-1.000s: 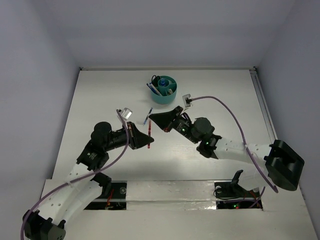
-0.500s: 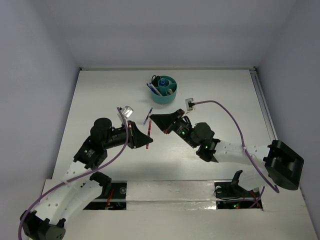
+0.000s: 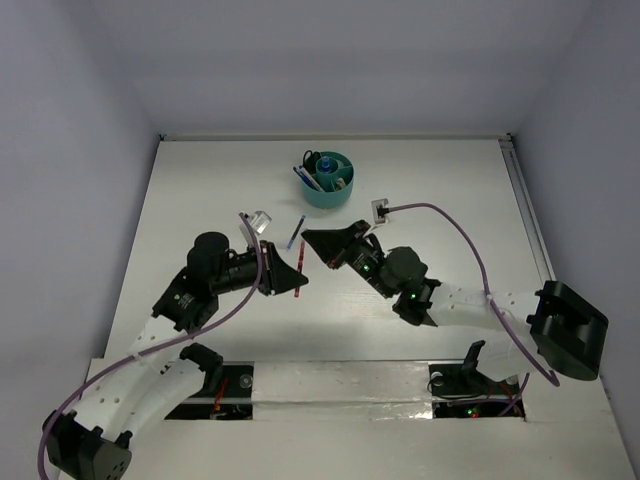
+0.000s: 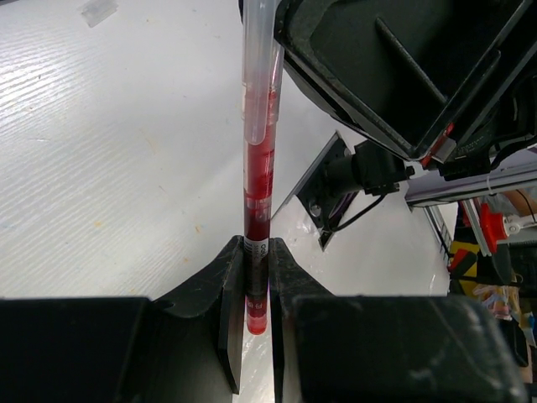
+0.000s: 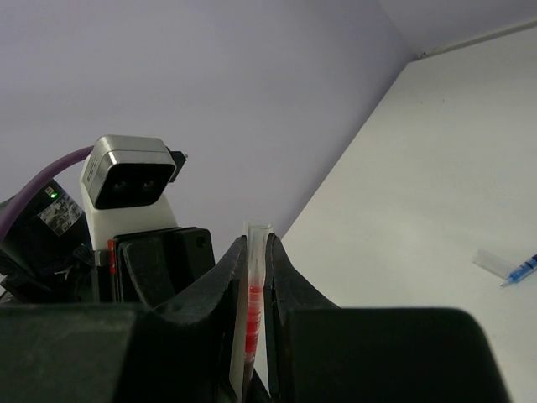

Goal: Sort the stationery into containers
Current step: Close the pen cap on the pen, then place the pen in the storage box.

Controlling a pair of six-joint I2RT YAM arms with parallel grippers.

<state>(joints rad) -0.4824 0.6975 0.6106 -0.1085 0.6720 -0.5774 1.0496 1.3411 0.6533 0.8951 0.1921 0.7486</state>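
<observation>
Above the desk (image 3: pixel 420 190), near its middle, the left tool (image 4: pixel 256 260) is clamping the red pen (image 4: pixel 258 159) by its near end. The right tool (image 5: pixel 256 260) is pinching the clear far end. This is probably a handover, since the cup (image 3: pixel 326 198) is sitting farther off, nearer the right arm.

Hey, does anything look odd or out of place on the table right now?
Yes. One red pen is clamped by both the left gripper and the right gripper at once, at opposite ends. Also, a blue pen lies loose on the table, outside the teal cup.
</observation>
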